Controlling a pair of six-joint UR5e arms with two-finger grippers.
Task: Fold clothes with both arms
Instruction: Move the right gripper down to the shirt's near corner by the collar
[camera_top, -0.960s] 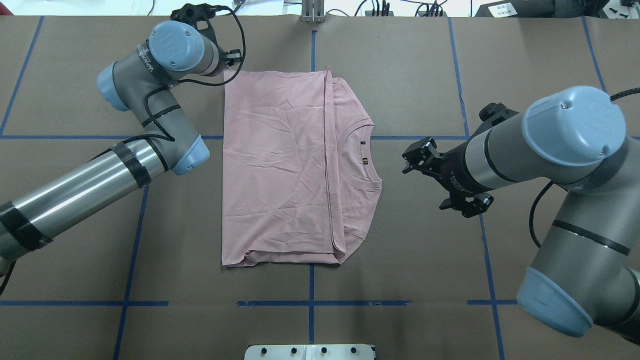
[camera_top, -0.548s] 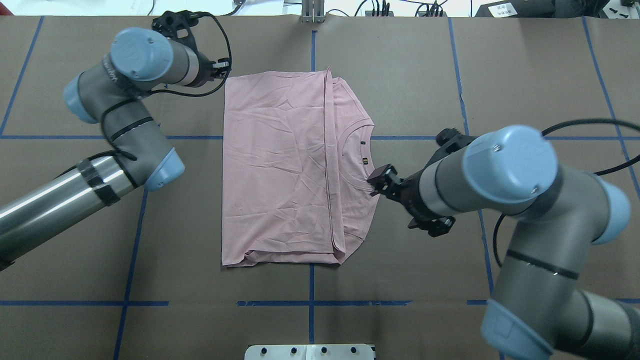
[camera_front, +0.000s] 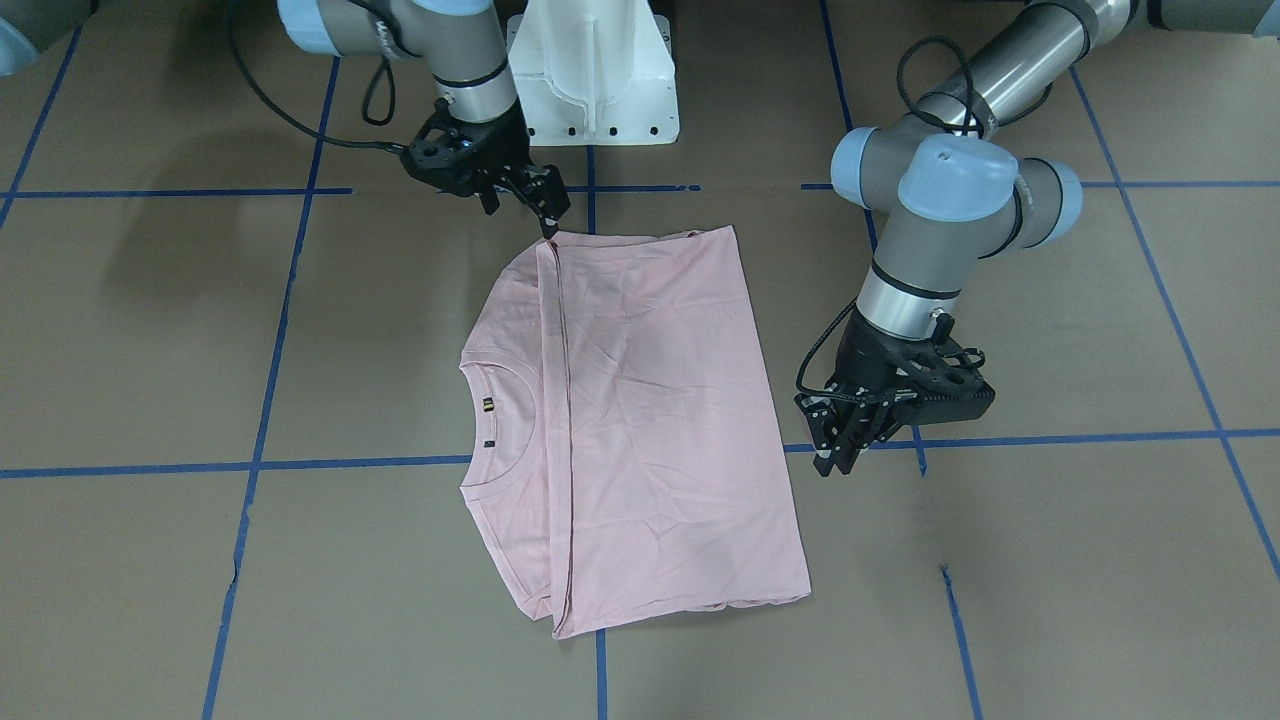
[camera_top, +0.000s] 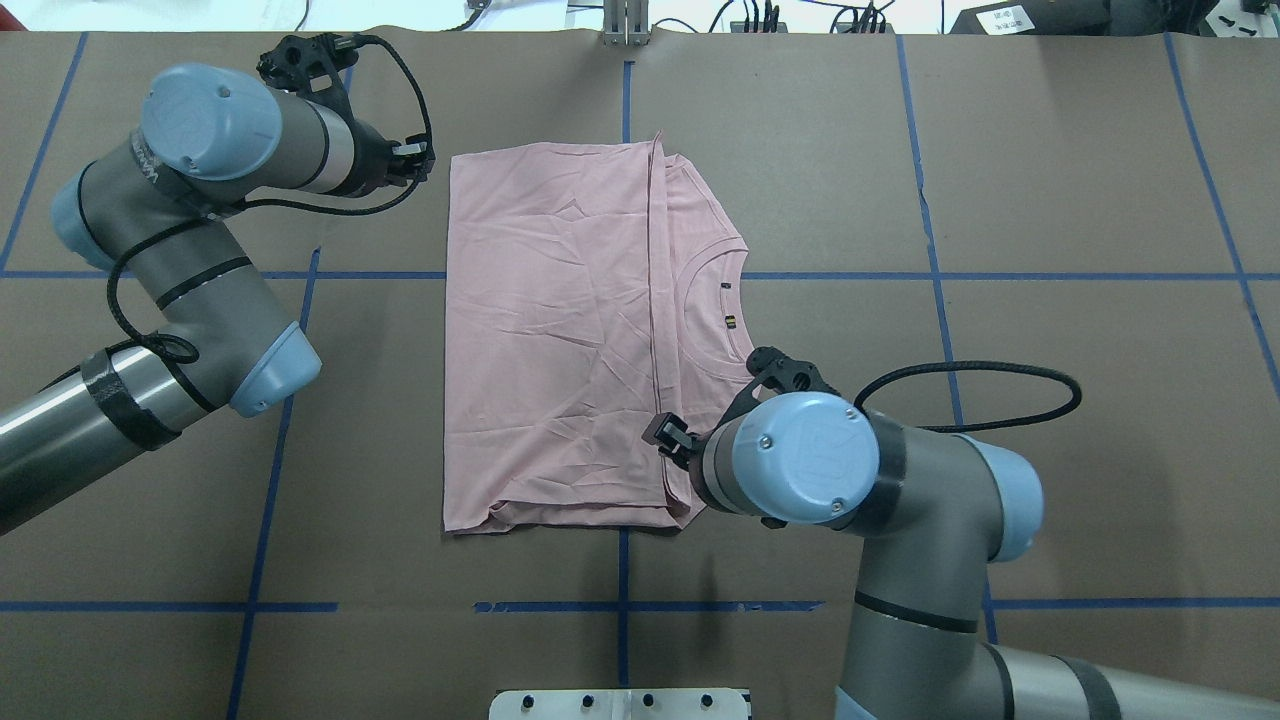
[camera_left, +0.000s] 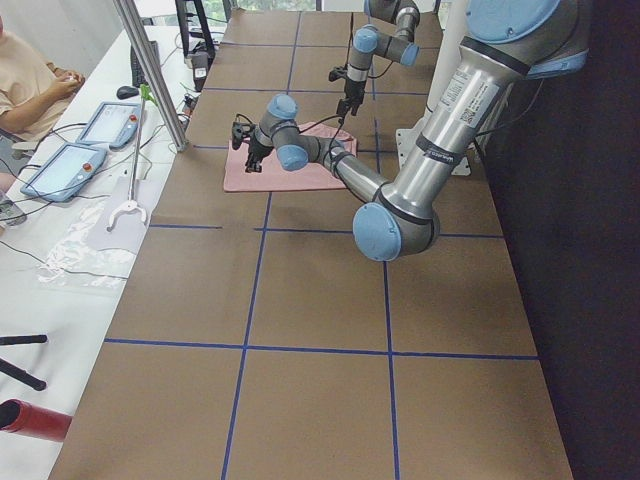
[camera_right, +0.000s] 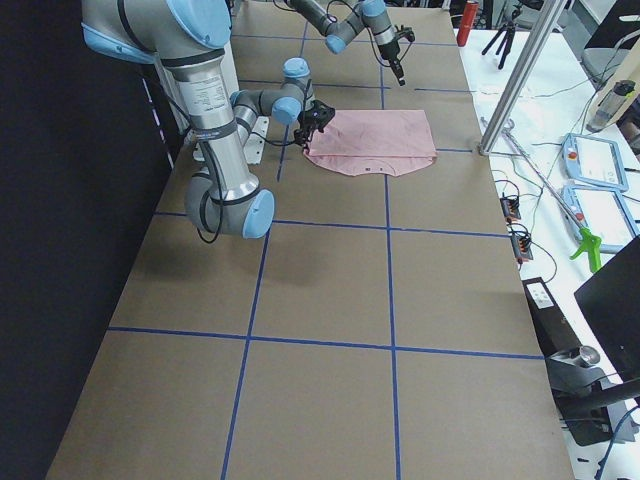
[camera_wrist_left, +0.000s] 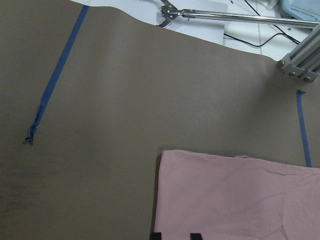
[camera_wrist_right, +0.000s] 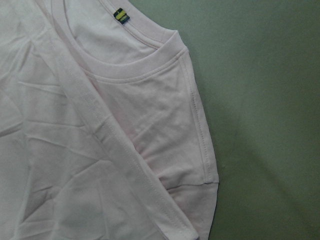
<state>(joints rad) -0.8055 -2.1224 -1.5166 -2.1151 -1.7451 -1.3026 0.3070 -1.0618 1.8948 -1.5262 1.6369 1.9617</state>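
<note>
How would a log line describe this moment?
stage: T-shirt part-folded, flat on table | left arm: beside far-left corner, off cloth | right arm: over near collar-side corner | jaws: both open, empty

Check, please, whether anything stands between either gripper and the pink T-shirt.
Nothing visible does. The left gripper sits just off the T-shirt's far corner, with only bare table between them. The right gripper hangs over the shirt's near edge, with only cloth and bare table beneath it.

The shirt (camera_top: 560, 330) lay mid-table (camera_top: 1050, 200), collar toward the right edge. The left gripper (camera_top: 418, 160) hung beside its far left corner, and the right gripper (camera_front: 550, 212) above its robot-side right corner.
</note>
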